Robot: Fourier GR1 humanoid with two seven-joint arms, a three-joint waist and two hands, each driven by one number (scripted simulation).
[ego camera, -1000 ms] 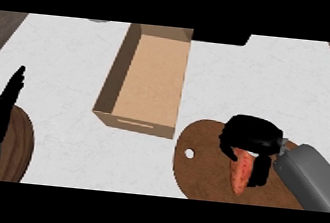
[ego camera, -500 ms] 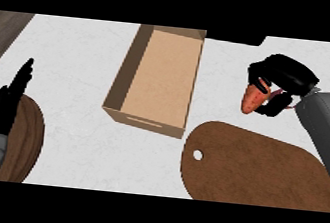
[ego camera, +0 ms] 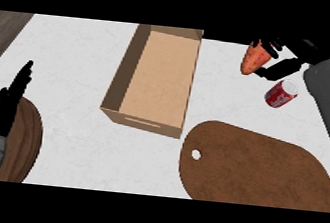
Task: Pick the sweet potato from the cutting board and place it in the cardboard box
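sweet potato (ego camera: 255,60) pinched in right hand (ego camera: 296,56) fingers (ego camera: 274,70).

Markings on the red can (ego camera: 281,94) seem illegible.

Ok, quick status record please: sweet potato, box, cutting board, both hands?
sweet potato: in right hand, right of the cardboard box far end, not over it
right hand: curled round sweet potato
cardboard box: open, nothing inside
cutting board: bare, near right
left hand: open, resting at left edge
red can: on counter below right hand
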